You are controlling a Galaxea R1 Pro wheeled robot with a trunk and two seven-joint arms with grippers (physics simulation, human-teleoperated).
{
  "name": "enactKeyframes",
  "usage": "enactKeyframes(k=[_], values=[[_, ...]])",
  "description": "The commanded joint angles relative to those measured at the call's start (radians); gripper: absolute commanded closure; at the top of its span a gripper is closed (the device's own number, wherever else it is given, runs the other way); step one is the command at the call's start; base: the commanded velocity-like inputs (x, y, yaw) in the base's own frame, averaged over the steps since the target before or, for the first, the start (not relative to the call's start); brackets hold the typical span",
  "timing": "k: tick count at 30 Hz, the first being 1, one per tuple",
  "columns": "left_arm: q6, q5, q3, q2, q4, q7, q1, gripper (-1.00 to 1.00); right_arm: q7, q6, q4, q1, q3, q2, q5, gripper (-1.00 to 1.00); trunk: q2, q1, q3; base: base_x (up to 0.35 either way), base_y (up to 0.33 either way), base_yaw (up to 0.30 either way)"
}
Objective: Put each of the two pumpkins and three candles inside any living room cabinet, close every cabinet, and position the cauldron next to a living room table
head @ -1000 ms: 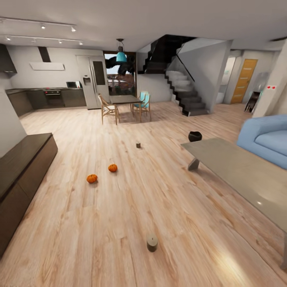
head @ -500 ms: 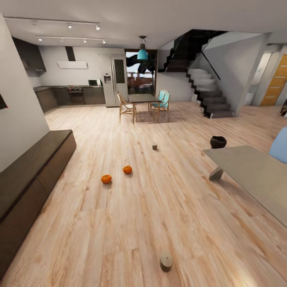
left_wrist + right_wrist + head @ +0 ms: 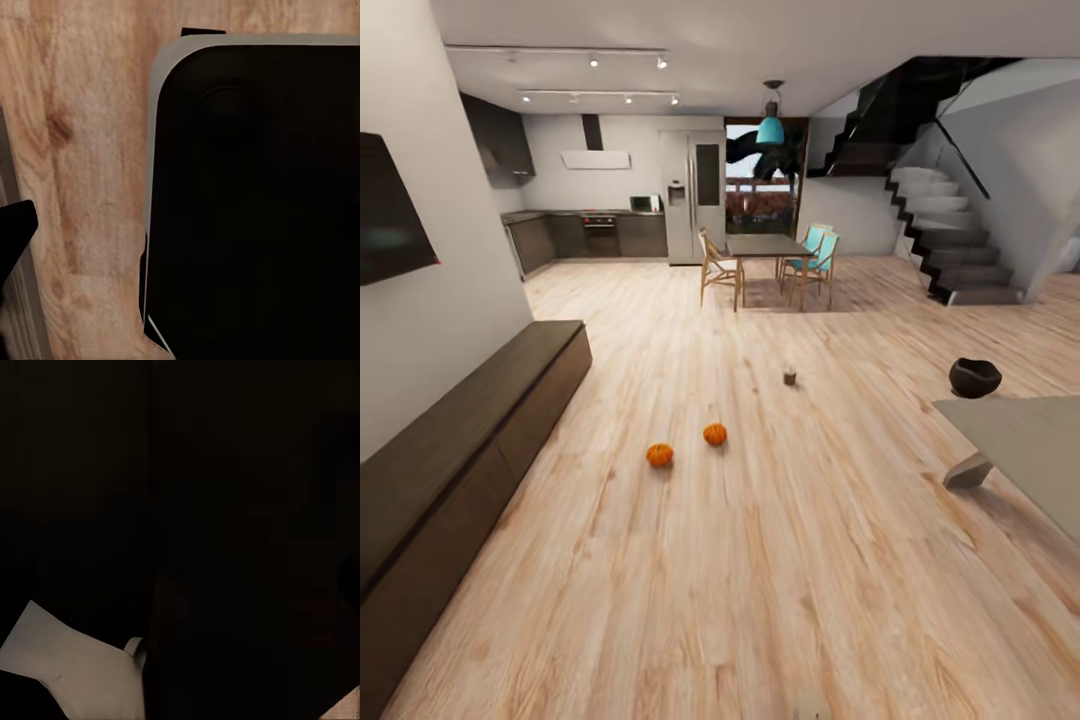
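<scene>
- Two small ribbed orange pumpkins (image 3: 660, 455) (image 3: 715, 434) are seen side by side on the light wood plank floor (image 3: 760, 560), near centre, the second at about 2 o'clock of the first.
- A short stubby greyish candle (image 3: 790, 377) is seen farther off, at 1 o'clock of the pumpkins.
- A round matte-black cauldron (image 3: 974, 377) is seen on the floor just beyond the far corner of the low grey-beige glossy table (image 3: 1025, 440), at 3 o'clock.
- The long low dark-brown wooden cabinet (image 3: 470, 450) is set along the wall at 9 o'clock, fronts closed.
- Grippers' finger state cannot be told; dark robot body is seen in both wrist views, so no thing-to-gripper relation can be given.
</scene>
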Motion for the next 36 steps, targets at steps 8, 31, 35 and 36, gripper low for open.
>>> enactKeyframes(k=[8, 31, 35, 36], values=[[0.000, 0.000, 0.000, 0.000, 0.000, 0.000, 0.000, -1.00, -0.001, 0.000, 0.001, 0.000, 0.000, 0.001, 0.000, -1.00, 0.000, 0.000, -0.001, 0.324, 0.043, 0.028], [-0.080, -0.005, -0.007, -0.003, 0.006, 0.000, 0.000, -1.00, -0.002, 0.002, 0.001, 0.000, 0.000, 0.002, 0.000, -1.00, 0.000, 0.000, -0.001, 0.119, 0.078, 0.022], [-0.080, -0.005, -0.007, -0.003, 0.006, 0.000, 0.000, -1.00, -0.002, 0.002, 0.001, 0.000, 0.000, 0.002, 0.000, -1.00, 0.000, 0.000, -0.001, 0.148, 0.057, 0.174], [-0.080, -0.005, -0.007, -0.003, 0.006, 0.000, 0.000, -1.00, -0.002, 0.002, 0.001, 0.000, 0.000, 0.002, 0.000, -1.00, 0.000, 0.000, -0.001, 0.061, 0.189, 0.180]])
